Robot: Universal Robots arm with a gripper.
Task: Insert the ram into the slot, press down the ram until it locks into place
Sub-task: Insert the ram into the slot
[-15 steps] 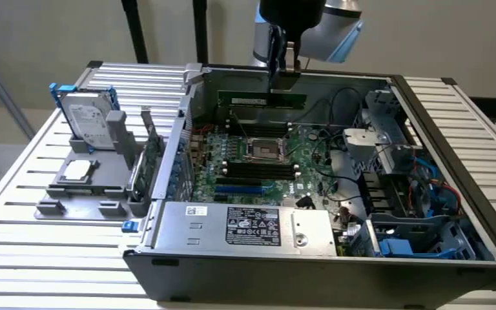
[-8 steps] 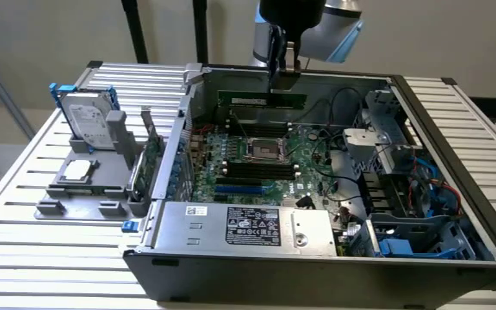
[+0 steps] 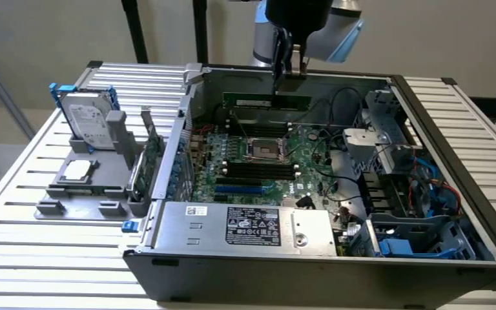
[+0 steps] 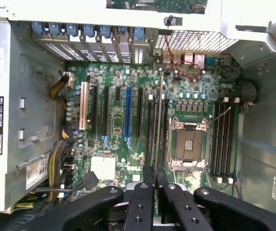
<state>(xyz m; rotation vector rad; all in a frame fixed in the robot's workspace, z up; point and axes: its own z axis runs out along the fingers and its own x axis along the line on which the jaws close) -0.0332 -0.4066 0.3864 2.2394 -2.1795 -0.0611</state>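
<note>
The gripper (image 3: 289,85) pinches the ram (image 3: 261,101) by its upper edge near one end, with its fingers pressed against the stick. The ram hangs level and on edge inside the open computer case (image 3: 317,271). It is above the motherboard (image 3: 227,152), over the memory slots on the power supply (image 3: 243,226) side of the processor socket. It is not seated. In the wrist view its thin edge runs parallel to the black memory slot (image 4: 149,130) beside the processor socket (image 4: 188,144).

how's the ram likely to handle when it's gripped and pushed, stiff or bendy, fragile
Probably stiff: the ram juts out straight though the gripper pinches it off-centre. Likely light, since it looks very thin edge-on in the wrist view. Probably fragile against sideways force, being a thin bare board.
</note>
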